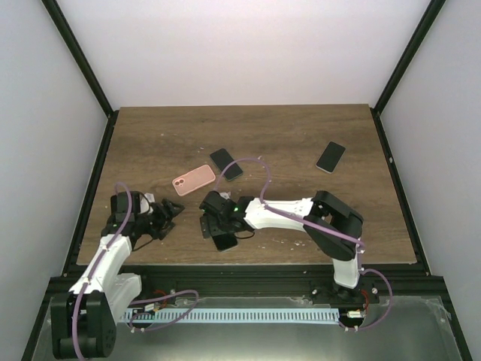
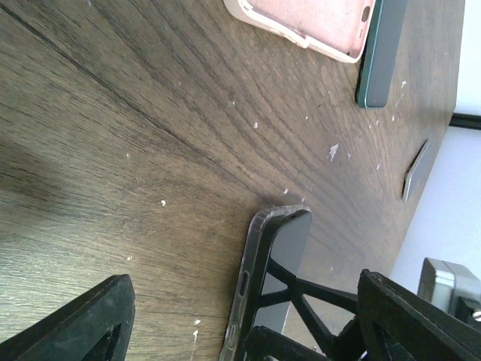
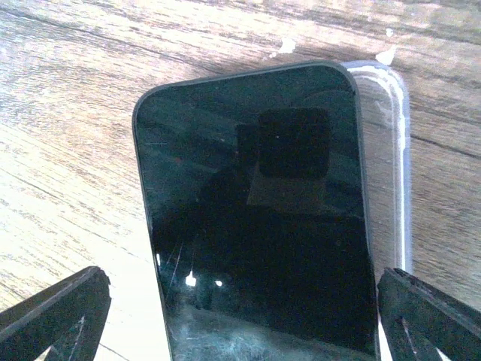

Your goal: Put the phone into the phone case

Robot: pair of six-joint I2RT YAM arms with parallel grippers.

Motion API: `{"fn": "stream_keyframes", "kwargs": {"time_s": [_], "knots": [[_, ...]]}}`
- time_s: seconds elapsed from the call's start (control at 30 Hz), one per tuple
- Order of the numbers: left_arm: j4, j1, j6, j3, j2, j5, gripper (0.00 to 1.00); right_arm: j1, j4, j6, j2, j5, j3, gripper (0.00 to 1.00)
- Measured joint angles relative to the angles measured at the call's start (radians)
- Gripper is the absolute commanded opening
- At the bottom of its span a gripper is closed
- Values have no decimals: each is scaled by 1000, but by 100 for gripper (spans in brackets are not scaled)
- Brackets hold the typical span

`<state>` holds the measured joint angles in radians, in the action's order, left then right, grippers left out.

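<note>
A black phone (image 3: 255,218) lies screen up on a clear phone case (image 3: 400,150), skewed so the case's right rim shows beside it. In the top view the phone (image 1: 225,242) is near the front edge, under my right gripper (image 1: 216,219). My right gripper (image 3: 244,320) is open, with its fingers either side of the phone's lower part. My left gripper (image 1: 171,210) is open and empty, low over the table just left of the phone. In the left wrist view (image 2: 244,323) it faces the case's clear side rim (image 2: 252,278).
A pink case (image 1: 194,178) lies behind the grippers, also in the left wrist view (image 2: 308,22). A dark green phone (image 1: 226,164) lies beside it (image 2: 379,53). Another black phone (image 1: 331,156) lies at the far right.
</note>
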<state>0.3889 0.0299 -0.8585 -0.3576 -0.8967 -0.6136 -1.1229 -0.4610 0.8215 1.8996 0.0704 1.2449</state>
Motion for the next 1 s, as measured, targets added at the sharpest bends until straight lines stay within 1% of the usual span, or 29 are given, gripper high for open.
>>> {"fn": "stream_keyframes", "kwargs": {"time_s": [0.13,0.23,0.33,0.4,0.5,0.7,0.8,1.0], "knots": [[-7,-30,-2,6,-1,4,79,0,-7,-2,-22,8,0,95],[-14,-69,-4,9,-8,8,77,3,-6,-11,-54,13,-8,86],[-37,-107,-10,10,-23,10,73,14,10,-19,-100,13,-40,78],[-54,-129,-17,10,-35,14,68,24,29,-21,-125,8,-74,74],[-78,-158,-32,10,-55,23,65,59,85,-22,-151,-21,-152,67],[-139,-223,-55,14,-91,48,63,134,205,-18,-169,-111,-292,57],[-167,-247,-58,15,-109,64,58,138,262,-17,-180,-153,-320,52],[-177,-260,-45,14,-145,116,57,138,400,13,-189,-251,-399,45]]}}
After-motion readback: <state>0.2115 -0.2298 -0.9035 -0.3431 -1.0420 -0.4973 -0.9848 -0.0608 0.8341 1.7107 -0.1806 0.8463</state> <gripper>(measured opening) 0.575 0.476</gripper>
